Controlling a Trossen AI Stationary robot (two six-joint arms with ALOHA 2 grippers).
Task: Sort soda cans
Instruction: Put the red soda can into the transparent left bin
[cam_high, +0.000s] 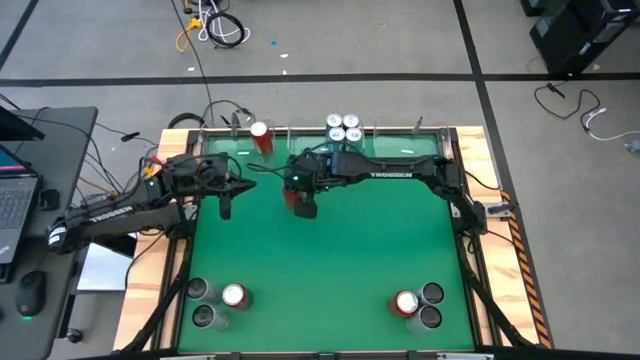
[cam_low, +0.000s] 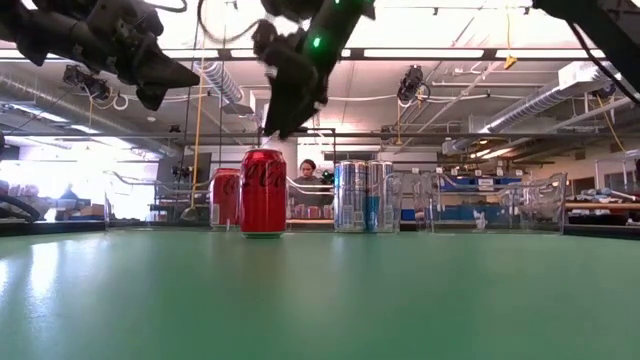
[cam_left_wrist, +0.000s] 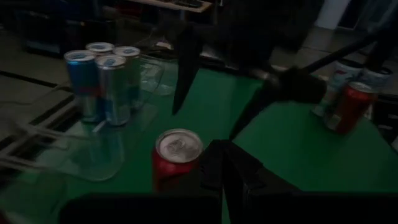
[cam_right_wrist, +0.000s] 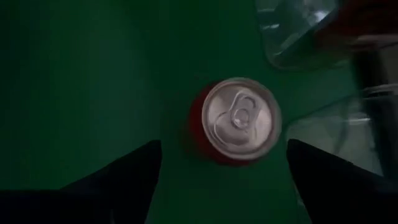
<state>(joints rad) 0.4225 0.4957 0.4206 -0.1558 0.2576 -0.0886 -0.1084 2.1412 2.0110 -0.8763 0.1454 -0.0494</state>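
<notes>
Right wrist view: the right gripper (cam_right_wrist: 221, 180) hangs directly over an upright red can (cam_right_wrist: 239, 119), jaws spread wide and nothing between them. For a clean pick, judged from here, the fingers should drop straight down to straddle the can evenly before closing, keeping clear of the clear bin (cam_right_wrist: 298, 31) just beside it. The right arm reaches across the table, wrist pointed down. The left gripper (cam_high: 226, 205), pinched shut and empty, waits near the can.

Glossy red metal can (cam_right_wrist: 239, 121) with silvery top, matt green table (cam_high: 340, 260), seemingly clear-plastic bins (cam_low: 480, 205).
</notes>
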